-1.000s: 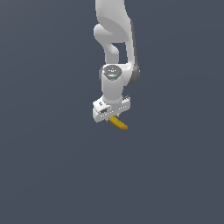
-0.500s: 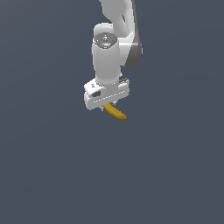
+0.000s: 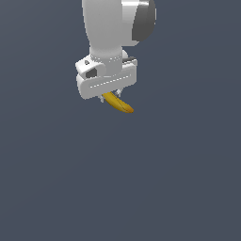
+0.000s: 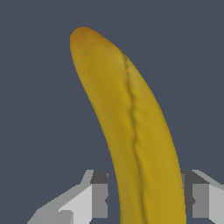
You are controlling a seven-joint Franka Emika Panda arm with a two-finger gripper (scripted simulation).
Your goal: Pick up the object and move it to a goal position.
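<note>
My arm has risen toward the exterior camera since a second ago, so the carry to the goal looks underway. My gripper (image 3: 112,96) points straight down, jaws clamped on the banana (image 3: 118,103), which hangs beneath, its tip curving toward the exterior view's right.

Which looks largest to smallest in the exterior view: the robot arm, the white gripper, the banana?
1. Robot arm
2. Gripper, its jaws closed on the fruit
3. Banana, clearly smallest; part is hidden between the jaws
</note>
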